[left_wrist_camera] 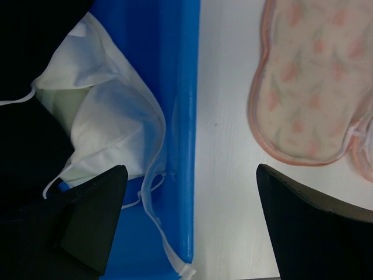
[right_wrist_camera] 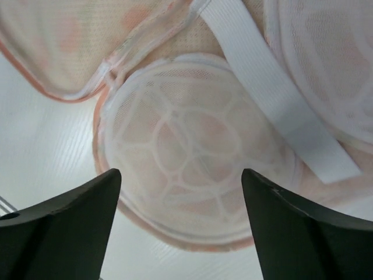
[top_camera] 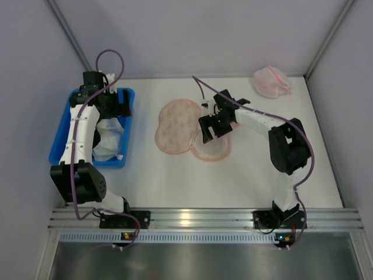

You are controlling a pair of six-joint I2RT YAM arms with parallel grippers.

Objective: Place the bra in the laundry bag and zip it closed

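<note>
The left end effector [top_camera: 113, 106] hangs released over a rectangular blue plastic bin [top_camera: 57, 140]. Seen from above, I judge it is there to fetch the bra, since the bin is where the clothes lie. The right end effector [top_camera: 210, 131], also spread, moves over the flat, oval peach-beige mesh laundry bag [top_camera: 175, 125], which lies opened in two lobes on the white bench [top_camera: 245, 181]. I read that as having just let go of the bag. A small pink-and-white mesh bundle [top_camera: 271, 81] lies well beyond it and has no part in the job.

On the left wrist camera, the fingers [left_wrist_camera: 93, 221] are wide apart with nothing between them, straddling the bin's wall. To their left is crumpled white cloth [left_wrist_camera: 111, 116] with thin strings. Under it is dark material I take for the black fabric bra [left_wrist_camera: 26, 146], though I cannot make out cups. The laundry bag lies to their right on the bench, apart from the bin.

On the right wrist camera, the fingers [right_wrist_camera: 64, 233] are parted and empty, directly above the bag's white domed plastic frame [right_wrist_camera: 192, 163], with a flat white band [right_wrist_camera: 274, 99] crossing beyond it. The bag lies open, so the bra must go in before any zipping.
</note>
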